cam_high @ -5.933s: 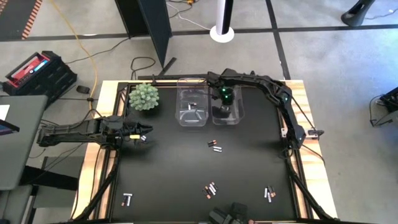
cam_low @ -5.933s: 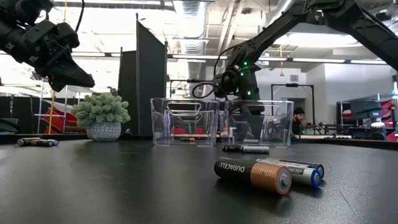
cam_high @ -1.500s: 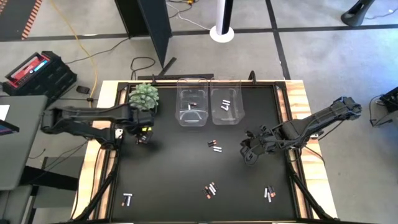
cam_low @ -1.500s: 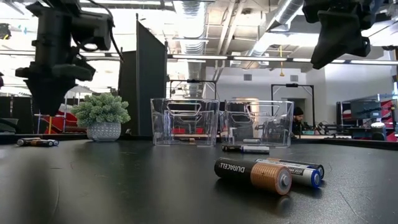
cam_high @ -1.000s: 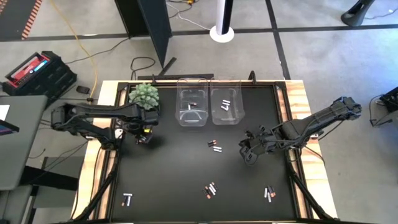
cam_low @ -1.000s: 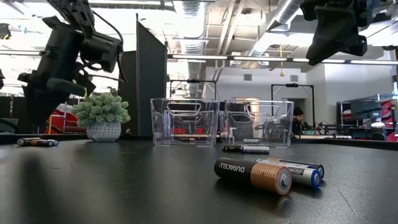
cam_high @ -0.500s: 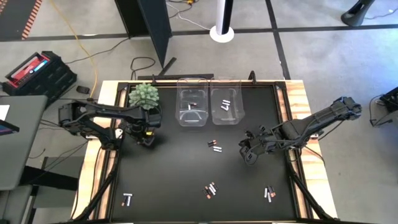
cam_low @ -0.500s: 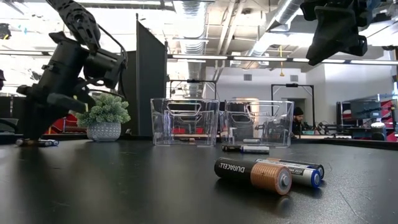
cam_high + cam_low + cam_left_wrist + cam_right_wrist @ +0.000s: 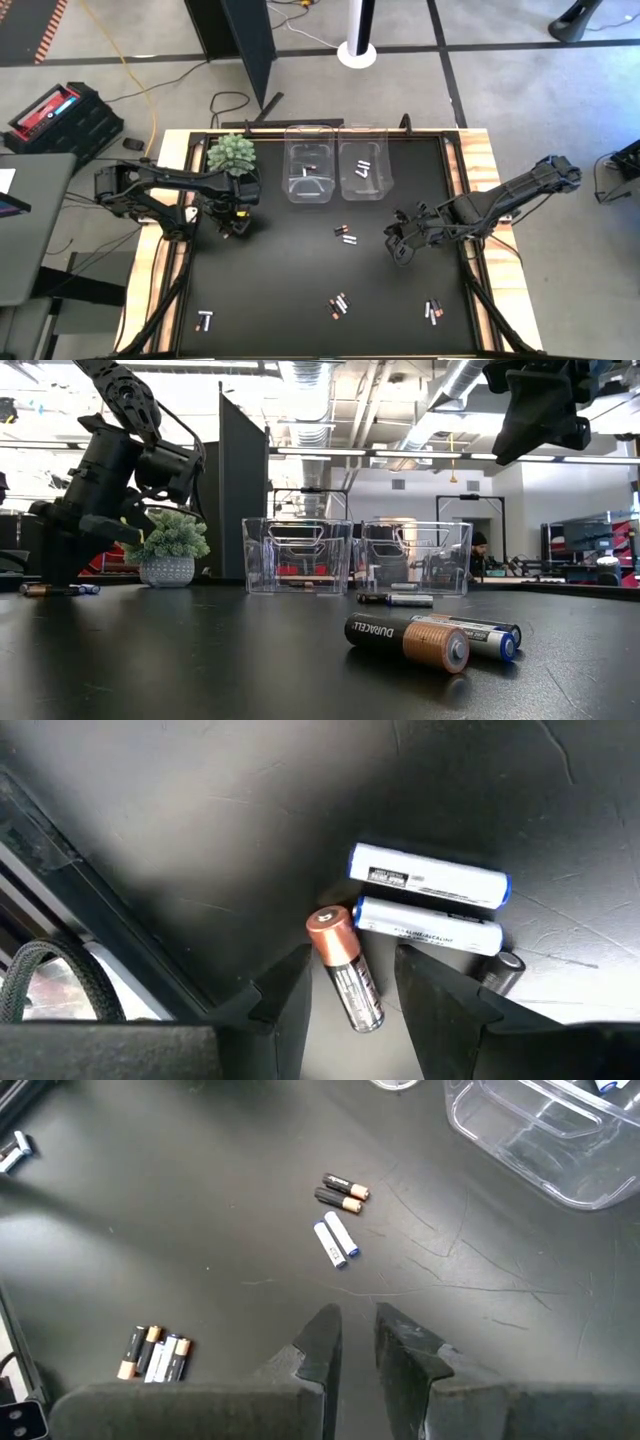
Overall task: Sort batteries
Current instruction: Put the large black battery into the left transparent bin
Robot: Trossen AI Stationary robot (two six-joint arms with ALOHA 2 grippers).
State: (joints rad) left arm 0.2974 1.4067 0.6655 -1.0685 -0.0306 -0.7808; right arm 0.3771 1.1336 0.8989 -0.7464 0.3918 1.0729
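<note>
At the table's left edge lies a small cluster of batteries: one dark with a copper end (image 9: 345, 975), two white with blue ends (image 9: 428, 875), and another dark one (image 9: 502, 970). My left gripper (image 9: 234, 224) points down over them, open. Its fingers (image 9: 285, 995) stand on either side of the copper-ended battery, with a gap on both sides. My right gripper (image 9: 398, 250) hangs high over the table's right half, with a narrow gap between its fingers (image 9: 322, 1342) and nothing in it. More batteries lie in pairs and groups on the mat (image 9: 345, 235) (image 9: 338, 304) (image 9: 433, 312) (image 9: 205, 321).
Two clear bins (image 9: 309, 175) (image 9: 365, 170) stand at the far middle, each with a few batteries inside. A small potted plant (image 9: 232, 155) stands just beyond my left gripper. The mat's raised frame (image 9: 90, 920) runs close beside the left cluster.
My left gripper has come down onto the mat at the left edge and now straddles the copper-ended battery; its fingers have stayed apart. The batteries have stayed where they lay.
</note>
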